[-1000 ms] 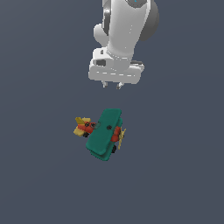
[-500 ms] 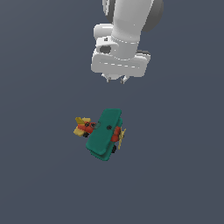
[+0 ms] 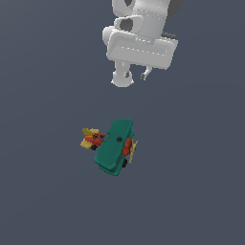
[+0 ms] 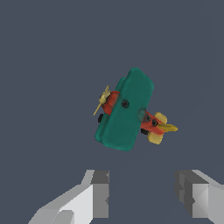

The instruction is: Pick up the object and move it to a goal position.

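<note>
While the hand (image 3: 135, 78) hangs open and empty at the exterior view's top, the biplane (image 3: 113, 145) rests mid-frame on the tabletop (image 3: 43, 191). Closing across its broad wings could squeeze it out sideways.

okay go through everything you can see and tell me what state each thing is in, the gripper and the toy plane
gripper: open, empty, above the plane and clear of it.
toy biplane: lying on the floor, ungrasped, teal wings up, yellow tail toward the exterior view's left.
</note>
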Controlling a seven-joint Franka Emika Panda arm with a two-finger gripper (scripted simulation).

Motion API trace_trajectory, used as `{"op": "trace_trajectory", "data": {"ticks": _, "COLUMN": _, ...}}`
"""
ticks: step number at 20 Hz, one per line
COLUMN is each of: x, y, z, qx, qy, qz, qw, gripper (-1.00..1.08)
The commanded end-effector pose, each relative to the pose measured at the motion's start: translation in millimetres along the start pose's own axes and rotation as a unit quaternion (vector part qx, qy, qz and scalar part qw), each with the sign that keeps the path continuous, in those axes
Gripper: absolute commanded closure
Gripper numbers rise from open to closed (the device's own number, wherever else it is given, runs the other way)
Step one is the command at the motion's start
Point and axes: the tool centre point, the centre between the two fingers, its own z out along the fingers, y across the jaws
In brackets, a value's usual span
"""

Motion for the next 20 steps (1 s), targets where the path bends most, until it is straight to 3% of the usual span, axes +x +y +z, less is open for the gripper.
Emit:
{"op": "trace_trajectory", "data": {"ticks": 1, "x": 3, "y": -5, "z": -15, "qx": -0.005, "qy": 0.024, "qz": 0.000, "qw": 0.9997, "gripper": -0.20}}
{"op": "trace_trajectory", "data": {"ticks": 10, "x": 11, "y": -24, "z": -63, "qx": -0.030, "qy": 0.105, "qz": -0.002, "qw": 0.9940, "gripper": -0.20}}
{"op": "trace_trajectory", "data": {"ticks": 20, "x": 13, "y": -51, "z": -105, "qx": -0.068, "qy": 0.185, "qz": -0.011, "qw": 0.9803, "gripper": -0.20}}
